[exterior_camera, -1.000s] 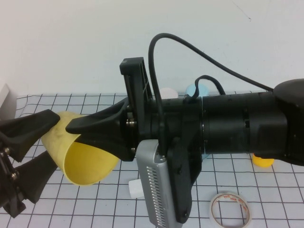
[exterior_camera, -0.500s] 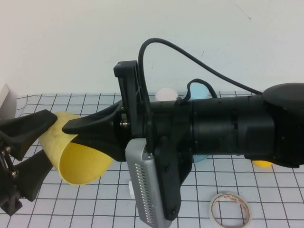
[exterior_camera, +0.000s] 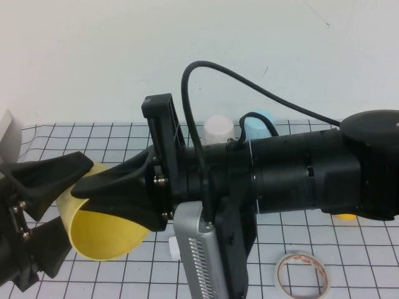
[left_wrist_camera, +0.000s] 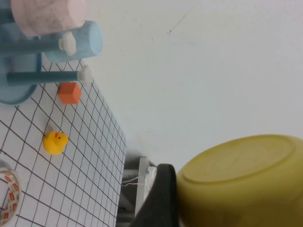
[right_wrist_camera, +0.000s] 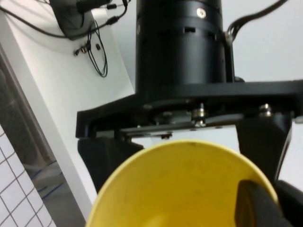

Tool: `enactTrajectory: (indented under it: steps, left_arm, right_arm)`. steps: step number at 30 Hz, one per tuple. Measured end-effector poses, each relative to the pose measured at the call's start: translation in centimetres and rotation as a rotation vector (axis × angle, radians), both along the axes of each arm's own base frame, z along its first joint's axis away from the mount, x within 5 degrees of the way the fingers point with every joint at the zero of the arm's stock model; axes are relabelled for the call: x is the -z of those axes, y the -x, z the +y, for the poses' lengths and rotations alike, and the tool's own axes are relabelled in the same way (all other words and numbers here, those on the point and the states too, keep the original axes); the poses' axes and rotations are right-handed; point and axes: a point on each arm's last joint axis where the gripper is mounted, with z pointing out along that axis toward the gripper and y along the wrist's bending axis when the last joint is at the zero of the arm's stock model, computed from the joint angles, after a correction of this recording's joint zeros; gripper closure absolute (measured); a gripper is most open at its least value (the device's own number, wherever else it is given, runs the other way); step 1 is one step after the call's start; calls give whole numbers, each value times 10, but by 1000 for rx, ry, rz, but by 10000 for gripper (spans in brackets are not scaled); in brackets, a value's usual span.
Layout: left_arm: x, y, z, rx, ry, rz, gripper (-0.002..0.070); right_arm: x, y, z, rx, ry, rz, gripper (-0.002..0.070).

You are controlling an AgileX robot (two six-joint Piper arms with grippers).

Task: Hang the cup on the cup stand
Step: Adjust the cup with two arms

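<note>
Right pincer [exterior_camera: 103, 187] pinches the yellow cup's [exterior_camera: 103, 233] rim, I see, holding it sideways above the gridded bench [exterior_camera: 349, 261]. Left pincer [exterior_camera: 37, 212] stands wide around its base. Behind, the cup stand [left_wrist_camera: 16, 87] carries pink and blue cups.

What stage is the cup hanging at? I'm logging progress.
Done: the cup is up off the table. In hand: the right gripper pinches its rim while the left gripper stands open around its base, a mid-air handover. Left: carrying it to the cup stand, where a free peg shows beside the pink cup and blue cup, and hanging it.
</note>
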Motion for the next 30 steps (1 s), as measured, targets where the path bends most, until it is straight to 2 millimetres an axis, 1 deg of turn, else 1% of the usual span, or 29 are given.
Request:
enactTrajectory:
  steps: [7, 10, 17, 21, 24, 30]
  left_arm:
    - [0, 1, -1, 14, 7, 1, 36]
    - [-1, 1, -1, 11, 9, 0, 55]
    - [-1, -1, 1, -19, -15, -22, 57]
    - [-1, -2, 2, -30, -37, -43, 57]
    - [0, -3, 3, -44, -50, -48, 57]
    - [0, -5, 5, -71, -61, -48, 57]
  right_arm:
    - [-1, 4, 0, -44, -9, -2, 645]
    - [-1, 4, 0, -40, -7, -4, 645]
    - [1, 2, 2, 2, 10, -8, 642]
    - [2, 0, 2, 40, 20, 38, 640]
    - [3, -1, 3, 73, 26, 98, 621]
    - [4, -3, 4, 124, 35, 162, 620]
